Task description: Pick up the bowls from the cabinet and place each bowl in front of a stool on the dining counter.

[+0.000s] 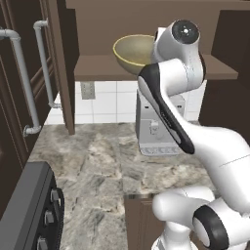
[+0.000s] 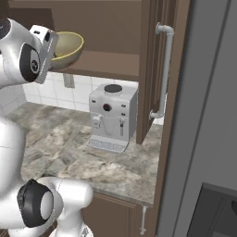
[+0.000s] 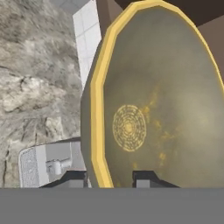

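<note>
Both base views flank the arm, sharing the coffee machine (image 1: 158, 128) — hand view sits close.

The olive-beige bowl (image 3: 166, 109) with its yellow rim sat between the jaws: one finger stood outside the wall and the other inside, with the rim wedged between them. It was round and deep, mottled with yellow, and had a ringed medallion at its centre. Beyond the fingers its mouth opened wide. The bowl (image 1: 133, 52) hung tilted at the front edge of the open dark brown cabinet's (image 1: 97, 66) shelf.
</note>
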You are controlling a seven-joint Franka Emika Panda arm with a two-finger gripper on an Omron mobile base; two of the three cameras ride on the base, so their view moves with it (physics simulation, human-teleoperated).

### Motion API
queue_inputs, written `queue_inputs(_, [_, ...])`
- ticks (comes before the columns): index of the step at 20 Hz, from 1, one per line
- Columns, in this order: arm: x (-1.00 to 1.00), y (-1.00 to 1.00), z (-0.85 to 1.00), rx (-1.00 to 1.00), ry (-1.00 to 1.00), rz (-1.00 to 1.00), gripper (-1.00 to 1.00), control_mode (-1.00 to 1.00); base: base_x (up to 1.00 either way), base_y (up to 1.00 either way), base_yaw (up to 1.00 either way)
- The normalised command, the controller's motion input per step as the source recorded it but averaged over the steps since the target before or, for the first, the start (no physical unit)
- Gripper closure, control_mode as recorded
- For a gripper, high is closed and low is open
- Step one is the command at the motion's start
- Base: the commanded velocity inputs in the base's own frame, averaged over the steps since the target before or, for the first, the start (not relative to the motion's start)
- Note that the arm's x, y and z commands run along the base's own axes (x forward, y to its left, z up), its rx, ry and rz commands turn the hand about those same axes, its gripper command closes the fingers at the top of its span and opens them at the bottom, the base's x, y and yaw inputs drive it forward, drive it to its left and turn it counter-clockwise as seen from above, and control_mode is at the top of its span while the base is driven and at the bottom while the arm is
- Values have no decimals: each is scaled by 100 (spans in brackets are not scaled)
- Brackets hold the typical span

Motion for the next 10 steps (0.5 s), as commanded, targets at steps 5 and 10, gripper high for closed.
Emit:
queue_inputs(5, [-100,-4,0,0,0,-7,100,-100,0,0,0])
queue_inputs(10, [-100,-12,-25,0,0,-1,100,-100,0,0,0])
